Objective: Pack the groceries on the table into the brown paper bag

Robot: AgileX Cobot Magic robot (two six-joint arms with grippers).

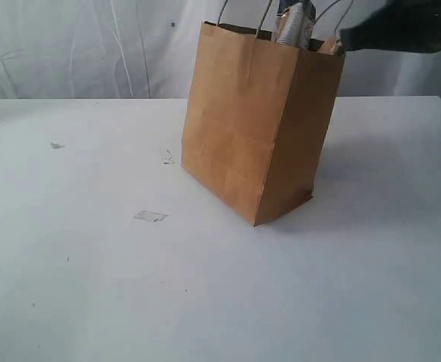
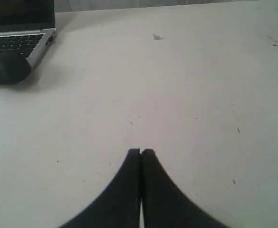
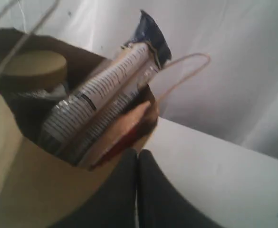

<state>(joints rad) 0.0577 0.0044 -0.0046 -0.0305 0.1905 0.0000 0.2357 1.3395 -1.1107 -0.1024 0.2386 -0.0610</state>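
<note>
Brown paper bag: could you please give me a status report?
Left end effector shut over table. Right end effector shut at brown paper bag rim. Bag upright, packet poking out. Nothing blocking.

no legible txt anywhere. long beige printed packet (image 3: 100, 102), sticking up out of the brown paper bag (image 1: 243, 136), has rows of fine dark print on pale panels, but it's too blurred to read. laptop (image 2: 15, 33) in the left wrist view has a tiny mark under its screen, can't make it out.
</note>
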